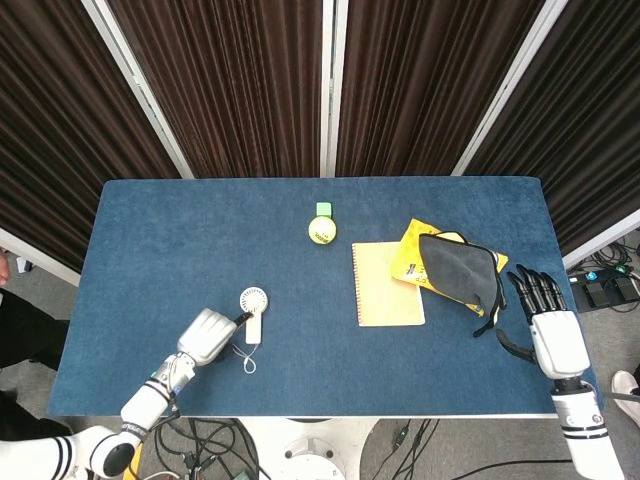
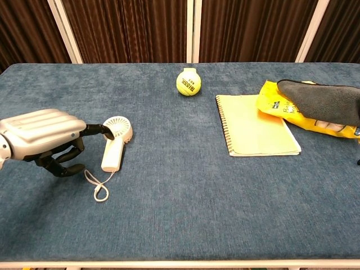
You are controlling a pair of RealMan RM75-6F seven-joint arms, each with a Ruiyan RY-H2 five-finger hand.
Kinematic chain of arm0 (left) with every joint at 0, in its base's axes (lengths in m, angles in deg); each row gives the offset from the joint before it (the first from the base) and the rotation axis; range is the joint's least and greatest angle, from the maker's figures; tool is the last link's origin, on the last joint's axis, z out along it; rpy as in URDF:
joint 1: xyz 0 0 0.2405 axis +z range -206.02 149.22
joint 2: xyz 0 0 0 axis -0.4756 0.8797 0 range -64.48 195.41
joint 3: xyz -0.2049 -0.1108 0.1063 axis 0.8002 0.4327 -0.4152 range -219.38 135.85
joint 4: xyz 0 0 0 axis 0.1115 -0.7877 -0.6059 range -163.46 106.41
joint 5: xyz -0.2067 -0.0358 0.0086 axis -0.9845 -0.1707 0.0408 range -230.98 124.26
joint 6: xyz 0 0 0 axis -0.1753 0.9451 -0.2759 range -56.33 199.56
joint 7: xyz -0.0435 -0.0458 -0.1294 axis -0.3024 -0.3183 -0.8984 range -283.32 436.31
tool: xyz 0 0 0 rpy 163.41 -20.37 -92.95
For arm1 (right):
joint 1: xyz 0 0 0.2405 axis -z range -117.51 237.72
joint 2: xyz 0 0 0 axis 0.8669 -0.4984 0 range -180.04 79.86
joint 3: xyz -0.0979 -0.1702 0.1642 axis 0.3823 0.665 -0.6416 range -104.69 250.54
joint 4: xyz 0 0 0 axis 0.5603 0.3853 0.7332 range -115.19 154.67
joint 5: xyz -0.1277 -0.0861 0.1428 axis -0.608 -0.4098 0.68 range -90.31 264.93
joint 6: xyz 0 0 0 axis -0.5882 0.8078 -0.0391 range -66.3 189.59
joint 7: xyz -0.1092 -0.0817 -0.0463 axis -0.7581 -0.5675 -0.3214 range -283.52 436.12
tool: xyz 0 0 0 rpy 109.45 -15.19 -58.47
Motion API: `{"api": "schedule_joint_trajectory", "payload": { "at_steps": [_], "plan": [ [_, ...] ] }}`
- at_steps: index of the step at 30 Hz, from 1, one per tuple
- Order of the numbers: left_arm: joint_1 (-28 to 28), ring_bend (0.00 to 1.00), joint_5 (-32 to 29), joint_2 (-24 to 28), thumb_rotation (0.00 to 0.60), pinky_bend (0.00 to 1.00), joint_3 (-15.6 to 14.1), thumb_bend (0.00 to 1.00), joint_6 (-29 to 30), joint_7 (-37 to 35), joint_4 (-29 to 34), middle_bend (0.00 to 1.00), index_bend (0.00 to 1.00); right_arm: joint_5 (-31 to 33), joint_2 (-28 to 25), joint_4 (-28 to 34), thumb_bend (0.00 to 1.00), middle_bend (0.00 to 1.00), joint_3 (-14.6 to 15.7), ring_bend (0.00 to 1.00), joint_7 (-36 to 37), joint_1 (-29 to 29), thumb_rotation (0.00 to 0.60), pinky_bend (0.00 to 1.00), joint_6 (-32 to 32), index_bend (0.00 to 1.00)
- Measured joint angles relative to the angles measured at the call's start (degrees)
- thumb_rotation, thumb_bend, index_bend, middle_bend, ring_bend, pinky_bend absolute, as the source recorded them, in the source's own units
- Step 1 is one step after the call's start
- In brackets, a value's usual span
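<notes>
A small white handheld fan (image 1: 252,308) (image 2: 115,140) lies on the blue table (image 1: 180,230) near its front left, with a cord loop (image 2: 100,188) trailing toward the front edge. My left hand (image 1: 207,337) (image 2: 42,138) hovers just left of the fan. One dark fingertip (image 2: 106,130) touches the fan's round head, the other fingers bend loosely under the palm, and it holds nothing. My right hand (image 1: 545,322) is at the table's right edge, fingers stretched out and apart, beside a dark grey pouch (image 1: 460,268) (image 2: 323,98).
A yellow-green tennis ball (image 1: 322,230) (image 2: 189,82) sits mid-table with a small green item (image 1: 323,209) behind it. A yellow spiral notebook (image 1: 387,283) (image 2: 256,124) lies right of centre. A yellow packet (image 1: 410,255) (image 2: 275,104) lies under the pouch. Dark curtains hang behind the table.
</notes>
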Motion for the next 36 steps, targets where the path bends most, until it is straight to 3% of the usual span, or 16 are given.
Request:
{"api": "schedule_joint_trajectory", "payload": {
  "at_steps": [24,36],
  "plan": [
    [-1.5,0.82,-3.2,-0.4,0.600,0.83,-0.9,0.39,-0.8,-0.3,-0.1,0.82,0.19,0.0,0.3,-0.8,0.16,0.00,0.1,0.00,0.6,-0.1,0.600,0.00,-0.5,0.00],
    [0.7,0.82,-0.6,5.5,0.600,0.83,0.9,0.39,9.2,0.1,6.3,0.82,0.19,0.1,0.2,-1.4,0.16,0.00,0.0,0.00,1.8,0.2,0.600,0.00,0.0,0.00]
  ]
}}
